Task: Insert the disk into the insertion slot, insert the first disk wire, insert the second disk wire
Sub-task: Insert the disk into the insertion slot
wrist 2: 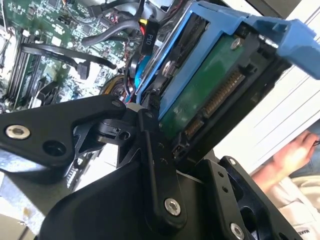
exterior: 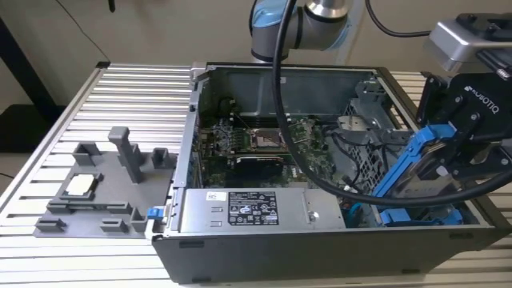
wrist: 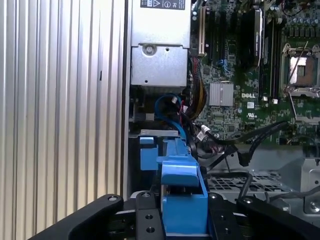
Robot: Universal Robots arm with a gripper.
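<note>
Exterior view: arm [exterior: 298, 24] reaches over the back of the open computer case [exterior: 320, 255], wrist bent down at the exterior view's right. gripper [exterior: 448, 165] has its jaws pinching the disk [exterior: 404, 165], one on each flat side. Disk stands on edge, steeply tilted, over the case's right end, its low end near another blue carrier [exterior: 416, 216] already down in the case. Disk is not seated in the insertion slot [exterior: 364, 150], whose perforated wall sits just beside it toward the motherboard [exterior: 256, 141]. Power supply box [exterior: 244, 210] lies along the case's near wall, and the grey fixture tray [exterior: 96, 186] is well apart on the slatted table [exterior: 120, 84] at the exterior view's left. Black cable [exterior: 279, 90] hangs from the arm across the case. Second wrist view: black fingers [wrist 2: 152, 145] clamp the disk [wrist 2: 210, 95], its green board and connector edge face the camera, and the blue frame wraps the far end. Person's hand [wrist 2: 295, 150] shows beyond the case. First wrist view: disk [wrist: 182, 195] seen edge-on between the finger links, pointing toward the power supply box [wrist: 160, 55], with the insertion slot [wrist: 235, 182] just beside it and the motherboard [wrist: 250, 75] farther over.
</note>
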